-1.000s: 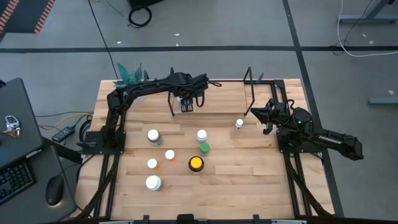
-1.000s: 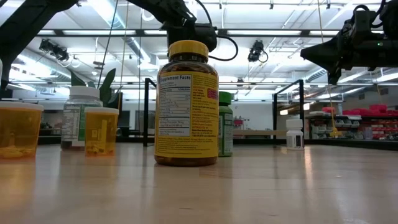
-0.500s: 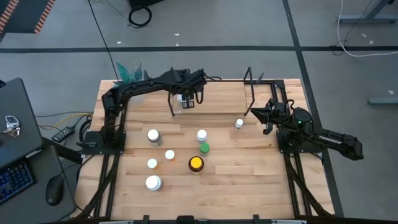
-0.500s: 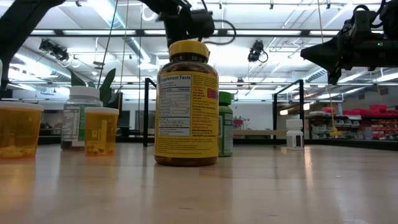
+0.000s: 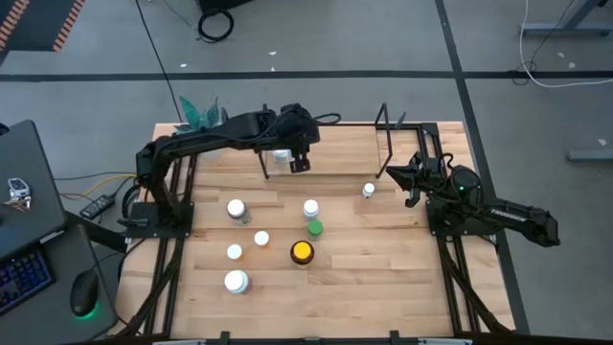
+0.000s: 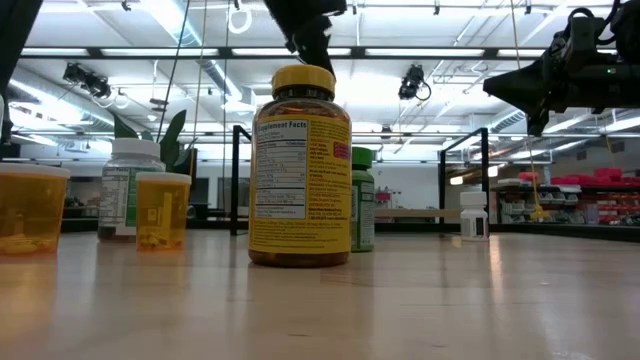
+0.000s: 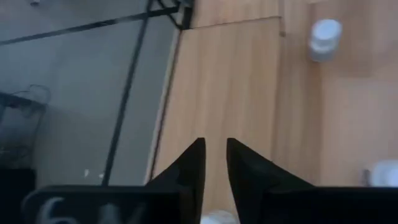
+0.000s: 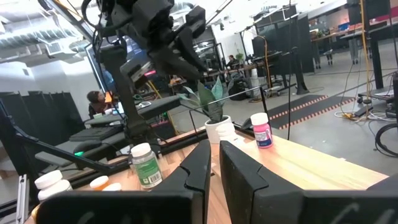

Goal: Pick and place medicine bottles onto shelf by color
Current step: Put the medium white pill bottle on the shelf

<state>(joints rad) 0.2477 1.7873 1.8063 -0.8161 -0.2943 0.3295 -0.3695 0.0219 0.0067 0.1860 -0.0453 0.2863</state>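
Both arms are matte black, built from slim tube links with bulkier rounded joints. The left arm [image 5: 206, 139], nearer the potted plant, carries looped black cables by its wrist, and its gripper [image 7: 212, 163] ends in two tapered, pointed black fingers. The right arm [image 5: 484, 211], farther from that plant, has small pale lettering on its forearm link, and its gripper [image 8: 214, 163] has flat black fingers.
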